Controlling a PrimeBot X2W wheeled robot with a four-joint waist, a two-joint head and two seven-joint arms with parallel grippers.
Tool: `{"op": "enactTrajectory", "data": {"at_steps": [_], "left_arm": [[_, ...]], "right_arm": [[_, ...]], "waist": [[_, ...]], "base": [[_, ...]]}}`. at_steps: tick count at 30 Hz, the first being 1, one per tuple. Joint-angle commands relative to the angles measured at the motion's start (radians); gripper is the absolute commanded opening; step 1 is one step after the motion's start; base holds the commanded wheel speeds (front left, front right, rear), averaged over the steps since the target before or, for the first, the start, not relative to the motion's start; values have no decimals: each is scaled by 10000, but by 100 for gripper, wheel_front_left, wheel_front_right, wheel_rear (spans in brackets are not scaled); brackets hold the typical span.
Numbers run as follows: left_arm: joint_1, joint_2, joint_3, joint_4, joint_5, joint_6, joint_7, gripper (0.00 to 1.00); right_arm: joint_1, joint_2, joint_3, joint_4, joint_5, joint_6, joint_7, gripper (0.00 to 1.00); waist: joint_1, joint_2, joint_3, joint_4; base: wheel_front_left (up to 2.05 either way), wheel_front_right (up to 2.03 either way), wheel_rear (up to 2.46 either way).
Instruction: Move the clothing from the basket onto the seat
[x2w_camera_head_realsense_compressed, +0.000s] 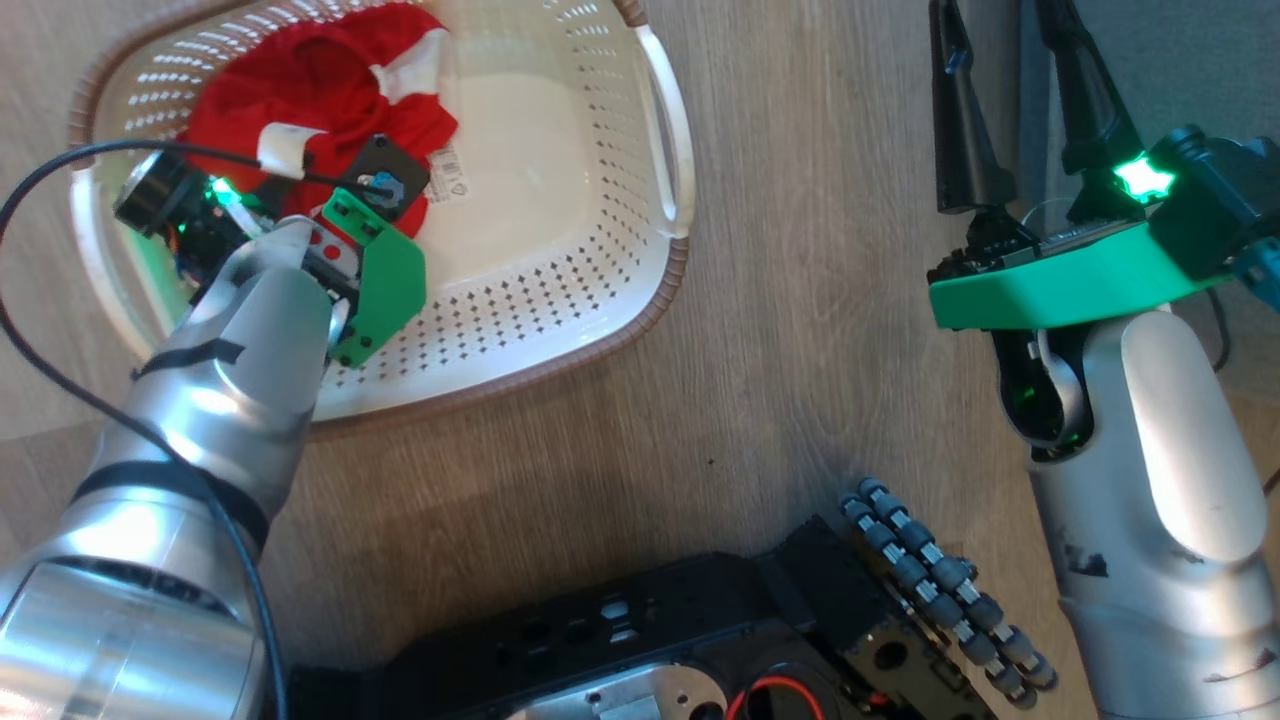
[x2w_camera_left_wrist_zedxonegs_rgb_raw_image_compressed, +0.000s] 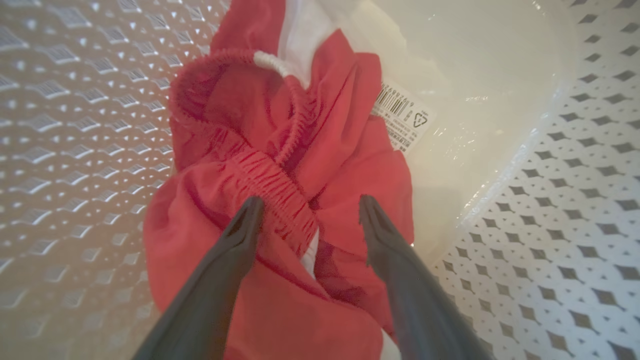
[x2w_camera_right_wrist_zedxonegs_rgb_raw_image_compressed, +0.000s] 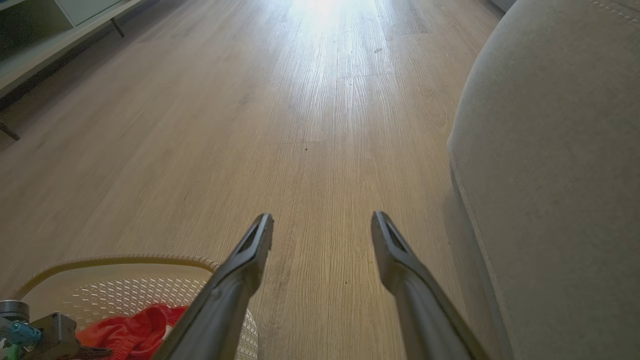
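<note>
At the left of the scene, the left arm (x2w_camera_head_realsense_compressed: 240, 360) is reaching down into the basket (x2w_camera_head_realsense_compressed: 580, 300), which is sitting on the wooden floor (x2w_camera_head_realsense_compressed: 800, 300). The left gripper (x2w_camera_left_wrist_zedxonegs_rgb_raw_image_compressed: 310, 200) is standing spread, its two dark fingers (x2w_camera_left_wrist_zedxonegs_rgb_raw_image_compressed: 235, 250) pointing down at the clothing (x2w_camera_left_wrist_zedxonegs_rgb_raw_image_compressed: 280, 165), one on each side of a gathered elastic band in the red fabric. Whether the tips are touching the cloth I cannot tell, and nothing is being pinched between them. The clothing is lying bunched in the far left part of the basket, against the perforated wall, with white panels showing among the red folds. Its right edge is overlapping a paper label (x2w_camera_left_wrist_zedxonegs_rgb_raw_image_compressed: 402, 117) on the basket's pale floor. To the right of the basket, the plank floor is running between it and the right arm. The right gripper (x2w_camera_right_wrist_zedxonegs_rgb_raw_image_compressed: 322, 217) is hovering over the floor with its fingers spread wide and holding nothing. Just to its right, the grey seat (x2w_camera_right_wrist_zedxonegs_rgb_raw_image_compressed: 550, 150) is rising with its rounded edge near the outer finger
</note>
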Motion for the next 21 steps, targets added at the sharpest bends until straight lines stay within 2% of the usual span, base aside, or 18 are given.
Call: {"op": "enactTrajectory", "data": {"at_steps": [1,8,12,13,14,15,21], "left_arm": [[20,292,-42,-20,174,129,126,100],[-244,571,-746,139,775,360,1172,100],[-347,755,-1202,172,1138,340,1500,100],[-352,795,-1288,177,1193,318,1528,89],[-351,830,-1344,181,1216,292,1522,53],[-347,859,-1383,184,1221,283,1507,0],[-168,787,-1230,196,805,164,1044,0]], "right_arm": [[262,147,165,-316,84,-4,-65,100],[228,159,300,-414,392,-4,-65,100],[180,160,369,-485,504,-4,-65,100],[174,160,369,-499,511,-4,-65,100],[168,160,362,-507,517,-4,-65,100],[161,160,353,-517,511,-4,-65,100],[96,161,263,-495,479,-4,-65,100]], "waist": [[-1,1,138,-115],[-1,1,356,-309],[-1,1,441,-404],[-1,1,441,-416],[-1,1,440,-421],[-1,1,437,-423],[-1,1,193,-306]], "base": [[0,0,0],[0,0,0],[0,0,0],[0,0,0],[0,0,0],[0,0,0],[0,0,0]]}}
